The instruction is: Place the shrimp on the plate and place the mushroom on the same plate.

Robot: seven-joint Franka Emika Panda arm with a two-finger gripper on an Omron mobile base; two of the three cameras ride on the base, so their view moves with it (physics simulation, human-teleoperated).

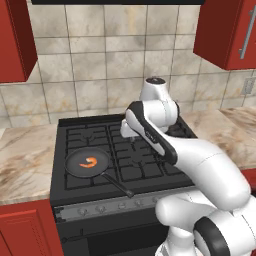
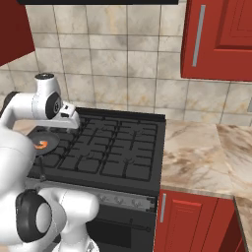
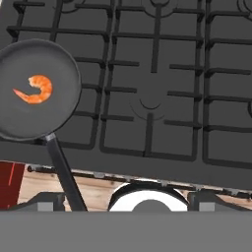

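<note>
Small curled bright-orange shrimp [image 3: 35, 89] lies inside the round black long-handled frying pan [image 3: 37, 125], slightly left of pan centre in the hand view. Pan sits on the near-left burner of the black gas stove [image 1: 145, 165] with cast grates; handle points toward the stove's front edge. White arm reaches over the stove's middle, hand well above the grates. Gripper [image 3: 126, 202] fingers [image 3: 47, 201] are spread wide with nothing between them. Marbled beige countertop [image 2: 197, 157] flanks the stove on both sides.
</note>
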